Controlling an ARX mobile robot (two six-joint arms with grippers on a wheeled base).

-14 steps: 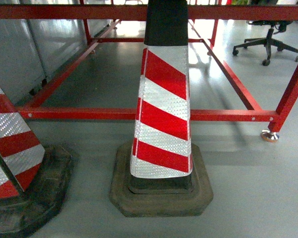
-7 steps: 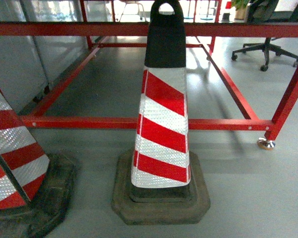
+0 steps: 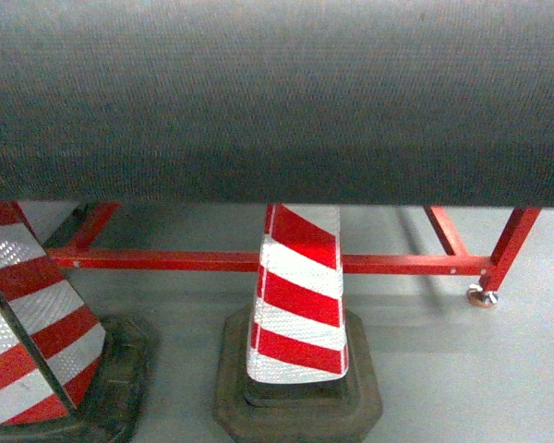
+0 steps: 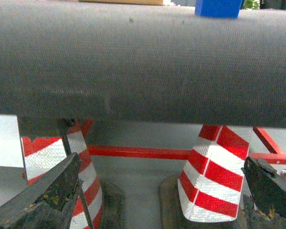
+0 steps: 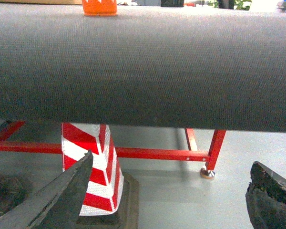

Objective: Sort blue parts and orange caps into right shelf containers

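Fingers point(image 4: 43, 200) of the left gripper point(image 4: 152, 200) frame the bottom of the left wrist view, dark and scuffed, set wide apart with nothing between them. The right gripper point(image 5: 171, 195) stands the same way in its own view, jaws spread wide and holding nothing. Neither gripper shows in the head view.

Just beyond both grippers, a broad dark grey fabric-covered edge point(image 3: 277, 101) runs across every view from side to side, rounded at its front lip and filling the upper half of the head view. Both grippers sit below this lip, with open grey floor point(image 3: 443, 369) under them.

Under the edge stand two red-and-white striped traffic cones: one near the middle point(image 3: 297, 305) on a dark rubber base, another at the left point(image 3: 28, 323), cut by the frame. Behind them a red metal frame point(image 3: 397, 265) runs low across the floor, its right leg ending in a small foot point(image 3: 481, 296). Room between the middle cone and that leg is bare floor.

On top of the grey surface, at its far side, part of a blue part point(image 4: 218, 8) shows in the left wrist view, and an orange cap point(image 5: 99, 7) with pale print in the right wrist view. Both are cut by the top edge. No crates are in view.
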